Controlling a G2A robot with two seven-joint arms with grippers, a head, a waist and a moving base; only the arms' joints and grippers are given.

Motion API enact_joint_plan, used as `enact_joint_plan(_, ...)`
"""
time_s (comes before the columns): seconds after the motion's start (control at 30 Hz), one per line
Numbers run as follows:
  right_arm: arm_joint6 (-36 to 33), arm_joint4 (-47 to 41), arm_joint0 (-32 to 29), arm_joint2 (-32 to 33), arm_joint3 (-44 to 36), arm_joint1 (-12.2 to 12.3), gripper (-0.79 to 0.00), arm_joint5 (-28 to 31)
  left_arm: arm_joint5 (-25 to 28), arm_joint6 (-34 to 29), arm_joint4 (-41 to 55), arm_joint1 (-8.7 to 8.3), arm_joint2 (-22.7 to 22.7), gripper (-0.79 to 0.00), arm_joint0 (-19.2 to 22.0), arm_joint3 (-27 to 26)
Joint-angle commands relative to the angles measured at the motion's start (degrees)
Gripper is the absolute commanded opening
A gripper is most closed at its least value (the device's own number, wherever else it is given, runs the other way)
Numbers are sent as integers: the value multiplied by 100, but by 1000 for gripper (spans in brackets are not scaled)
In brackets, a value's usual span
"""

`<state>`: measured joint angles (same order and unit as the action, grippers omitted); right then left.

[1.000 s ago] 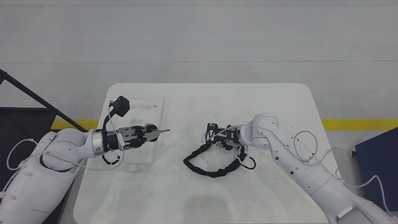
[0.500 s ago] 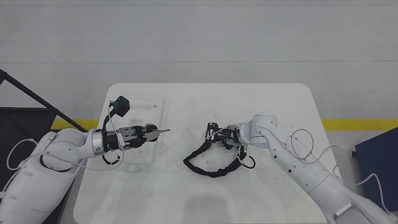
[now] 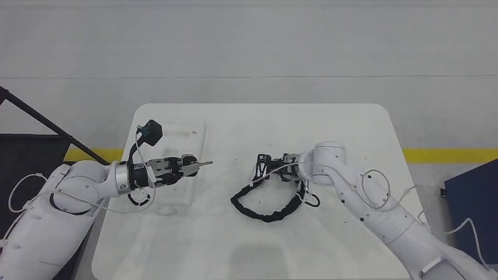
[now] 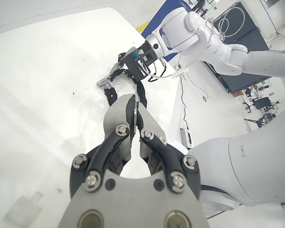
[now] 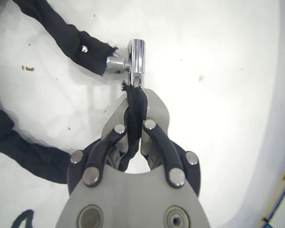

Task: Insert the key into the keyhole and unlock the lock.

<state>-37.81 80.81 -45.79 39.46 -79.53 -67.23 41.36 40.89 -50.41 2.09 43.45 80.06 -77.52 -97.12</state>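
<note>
A black fabric-sleeved chain lock (image 3: 264, 216) lies looped on the white table (image 3: 342, 124). Its chrome lock cylinder (image 5: 136, 58) stands just beyond my right gripper (image 5: 138, 99), which is shut on the sleeved chain end directly behind the cylinder. In the top view the right gripper (image 3: 264, 168) is at the table's middle. My left gripper (image 3: 189, 165) is to the left of it, shut on the key (image 4: 135, 97), whose thin metal blade points toward the lock. A clear gap separates the key tip from the chrome cylinder (image 4: 102, 82).
A translucent tray (image 3: 187, 134) lies on the table's left part under the left arm, with a small white block (image 4: 25, 204) near it. The table's rounded edges are near on all sides. A cable hangs from the right wrist.
The right arm's wrist and elbow have shifted slightly left, nudging the lock end with them. The left arm and key have stayed still.
</note>
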Motion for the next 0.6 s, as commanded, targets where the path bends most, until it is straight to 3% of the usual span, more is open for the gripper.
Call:
enact_joint_plan(0.0, 278, 655, -109, 35, -312, 64, -785, -165, 0, 0, 0, 0, 0, -785, 0, 0)
enact_joint_plan(0.17, 1231, 2194, -540, 151, -999, 263, -785, -691, 0, 0, 0, 0, 0, -785, 0, 0)
enact_joint_plan(0.33, 2335, 3588, -1042, 399, -1524, 479, -785, -1577, 0, 0, 0, 0, 0, -785, 0, 0)
enact_joint_plan(0.57, 3623, 4186, -1792, 971, -1897, 671, -785, -2958, 0, 0, 0, 0, 0, -785, 0, 0)
